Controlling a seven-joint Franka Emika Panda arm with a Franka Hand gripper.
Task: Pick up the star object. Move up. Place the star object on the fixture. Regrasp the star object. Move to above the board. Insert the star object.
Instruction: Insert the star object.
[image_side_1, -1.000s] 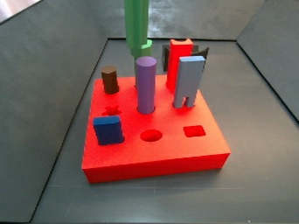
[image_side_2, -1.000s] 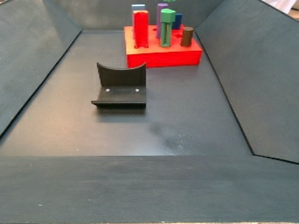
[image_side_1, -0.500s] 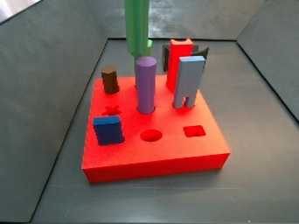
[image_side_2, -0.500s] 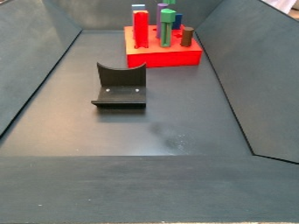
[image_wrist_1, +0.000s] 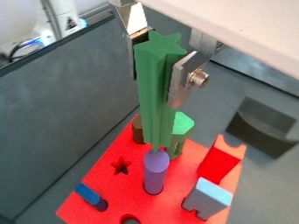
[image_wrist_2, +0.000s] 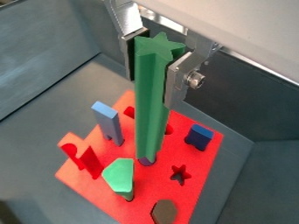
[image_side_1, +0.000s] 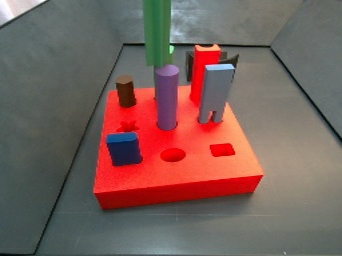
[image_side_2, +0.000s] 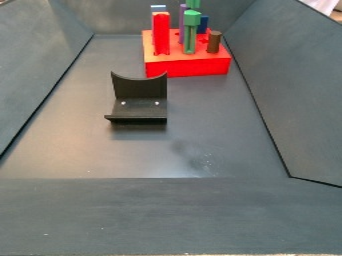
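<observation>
- Green and ridged, the star object (image_wrist_1: 156, 96) is a long thin peg with a star-shaped end, and it looks smooth like plastic.
- It stands upright over the board (image_side_1: 187, 170), with its low end just above the top of the purple cylinder.
- In a side view the star object (image_side_1: 156, 28) runs up out of the top of the picture, so its top end is hidden there.
- The gripper (image_wrist_2: 156, 54) is above the board, and it shows only in both wrist views.
- Its fingers (image_wrist_1: 184, 80) are flat silver plates, and they are pressed tight on two sides of the star object near its top.
- The board is a thick bright-red square slab with a flat top.
- A round hole (image_side_1: 173, 155) and a small square hole (image_side_1: 222, 150) are cut near the board's front edge.
- A star-shaped hole (image_wrist_1: 118, 164) shows in a wrist view.
- A tall round purple cylinder (image_side_1: 166, 97) stands upright in the board, just below the star object.
- A short blue block (image_side_1: 123, 148) sits near the board's front left corner.
- A grey-blue block (image_side_1: 217, 94) stands to the right of the purple cylinder.
- A short brown peg (image_side_1: 126, 92) stands by the board's left edge.
- The fixture (image_side_2: 138, 97), a dark curved bracket on a flat plate, sits on the grey floor, well apart from the board.
</observation>
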